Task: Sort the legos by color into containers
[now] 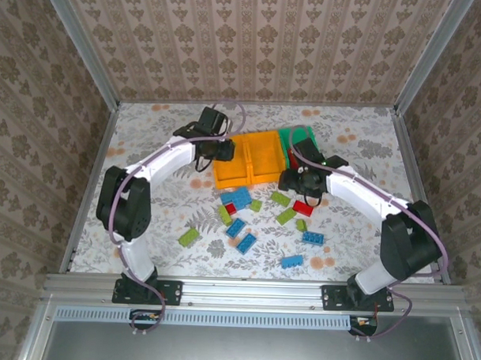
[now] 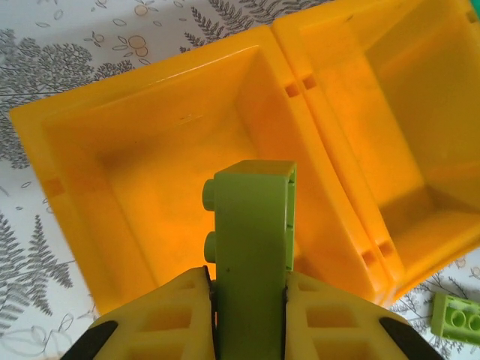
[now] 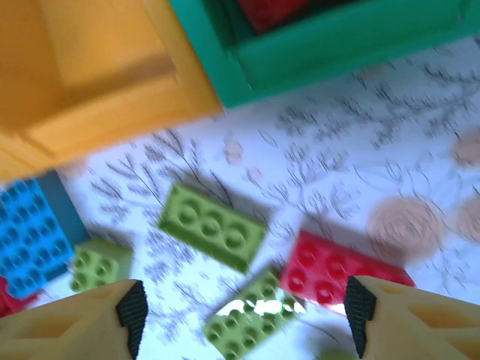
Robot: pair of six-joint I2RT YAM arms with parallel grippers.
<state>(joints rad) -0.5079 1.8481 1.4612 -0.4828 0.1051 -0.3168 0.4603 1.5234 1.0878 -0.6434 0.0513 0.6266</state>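
Since the left gripper [image 2: 249,294] is clamped on an upright lime green studded plastic brick [image 2: 252,225] directly over the left orange rectangular plastic bin [image 2: 135,84], the step in hand looks like the drop. The bin floor below is bare, so nothing fouls the landing.

To do it well:
- Keep the brick centred over the floor, clear of the shared wall with the second orange plastic bin [image 2: 390,90] at upper right of the left wrist frame.
- Dip it towards the rim, then part the fingers fully so it doesn't hang on one pad.
- Studs face left, so expect it to topple on landing. That's harmless.

Right gripper [image 3: 241,307] is spread wide with nothing between the fingers, over the floral tabletop [image 3: 337,165]. Around it:
- a lime green brick [image 3: 212,227] mid-frame
- a red brick [image 3: 337,266] at lower right
- a second lime brick [image 3: 255,315] roughly between the fingertips
- a blue brick [image 3: 30,225] at the left edge
- a green plastic bin [image 3: 337,45] along the top, with a red piece [image 3: 270,11] inside

In the top view both wrists sit near the bin row, with the rest of the loose bricks [image 1: 236,227] below it mid-frame. My read: the tight spot is the middle bin. Either arm reaching there comes near the other's wrist, so stagger the moves.
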